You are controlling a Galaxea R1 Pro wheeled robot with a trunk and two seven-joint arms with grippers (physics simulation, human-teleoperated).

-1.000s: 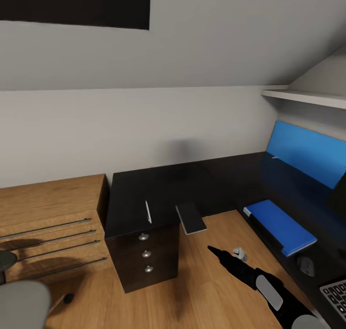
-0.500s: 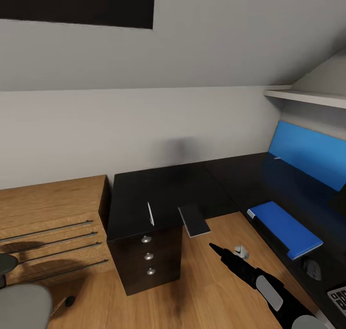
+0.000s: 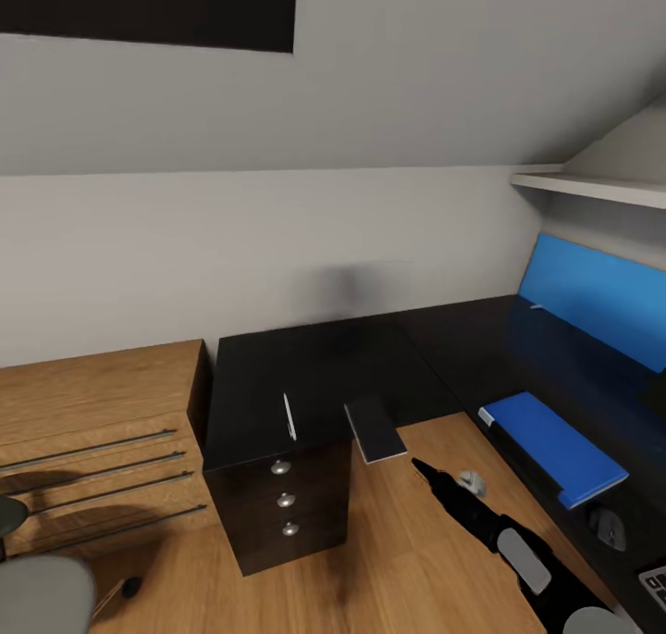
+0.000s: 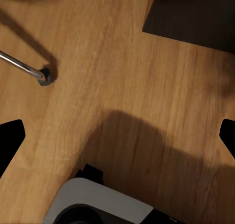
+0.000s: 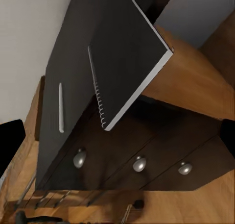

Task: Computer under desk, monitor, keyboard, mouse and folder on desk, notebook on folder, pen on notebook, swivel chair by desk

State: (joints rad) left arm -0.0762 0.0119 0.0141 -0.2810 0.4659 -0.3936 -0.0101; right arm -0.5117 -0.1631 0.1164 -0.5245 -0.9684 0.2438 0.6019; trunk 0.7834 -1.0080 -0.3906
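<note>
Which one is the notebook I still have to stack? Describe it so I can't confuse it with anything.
Find the black desk and its three-drawer unit. At the front edge beside that unit, the notebook lies flat, overhanging the floor. It is a small dark rectangle with a pale edge and spiral binding, far smaller than the blue folder, wider than the thin pen.

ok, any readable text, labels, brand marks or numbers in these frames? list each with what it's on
None readable.
Keyboard: only a corner shows in the head view; key legends too small to read.
Folder: plain blue cover, no label visible.
Notebook: dark cover with a spiral binding, no print visible.
Desk drawer fronts: bare silver knobs, no markings.
</note>
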